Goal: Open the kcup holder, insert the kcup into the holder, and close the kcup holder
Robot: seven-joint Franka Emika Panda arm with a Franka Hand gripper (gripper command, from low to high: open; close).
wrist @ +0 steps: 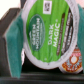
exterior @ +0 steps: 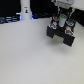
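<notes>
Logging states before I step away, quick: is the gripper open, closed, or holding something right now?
Gripper: closed on the kcup, above the kcup holder.

This looks like a robotics lab bench rather than anyone's kitchen. In the exterior view a broad, plain white tabletop point(exterior: 30, 55) fills most of the frame, with a dark, cluttered strip of background behind it where blue glints show but nothing can be made out clearly. A white bottle-shaped object point(exterior: 25, 10) with a black mark stands alone near the far edge, like a fixture or marker. Over on the exterior view's right, a black kcup holder point(exterior: 61, 34) sits staged on the bare surface. Up close in the wrist view, a green-lidded kcup point(wrist: 47, 34) reads "Dark Magic", a test prop.
</notes>
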